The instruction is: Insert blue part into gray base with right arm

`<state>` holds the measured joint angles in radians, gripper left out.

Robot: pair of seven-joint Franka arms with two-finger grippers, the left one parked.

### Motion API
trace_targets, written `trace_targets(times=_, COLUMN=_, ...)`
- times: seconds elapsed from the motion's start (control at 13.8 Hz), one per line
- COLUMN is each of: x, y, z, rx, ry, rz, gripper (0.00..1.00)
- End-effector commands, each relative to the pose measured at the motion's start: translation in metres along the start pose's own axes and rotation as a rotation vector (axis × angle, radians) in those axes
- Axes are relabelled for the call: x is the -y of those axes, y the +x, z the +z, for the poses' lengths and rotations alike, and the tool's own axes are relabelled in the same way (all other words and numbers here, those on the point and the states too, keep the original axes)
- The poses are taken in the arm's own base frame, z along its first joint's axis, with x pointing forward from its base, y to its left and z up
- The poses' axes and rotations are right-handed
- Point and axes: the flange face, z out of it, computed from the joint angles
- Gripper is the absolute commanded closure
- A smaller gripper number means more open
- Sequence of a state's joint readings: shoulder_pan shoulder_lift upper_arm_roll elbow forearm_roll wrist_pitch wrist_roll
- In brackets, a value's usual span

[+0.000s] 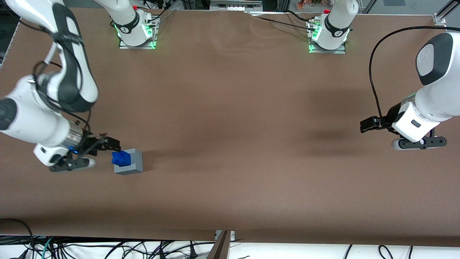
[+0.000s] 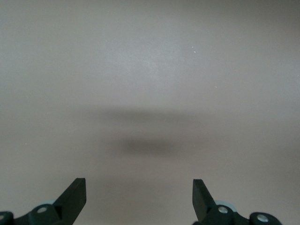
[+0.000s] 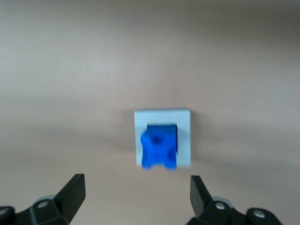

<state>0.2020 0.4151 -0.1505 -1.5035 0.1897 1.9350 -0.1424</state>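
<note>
The gray base (image 1: 130,163) stands on the brown table at the working arm's end. The blue part (image 1: 120,158) sits in the recess in its top, jutting over the edge that faces the gripper. In the right wrist view the blue part (image 3: 160,148) fills the square recess of the gray base (image 3: 183,123). My right gripper (image 1: 115,145) hangs beside the base, a short way from it, toward the working arm's end of the table. It is open, with nothing between its fingers (image 3: 73,191), and it touches neither the base nor the part.
The brown table (image 1: 237,126) stretches wide toward the parked arm's end. Two arm mounts with green lights (image 1: 136,30) stand along the table edge farthest from the front camera. Cables lie below the near edge.
</note>
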Motion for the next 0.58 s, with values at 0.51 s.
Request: trace_targets(times=0.51, x=0.009, y=-0.091, z=-0.143, rx=0.130, ry=-0.063, rz=0.014, gripper=0.01)
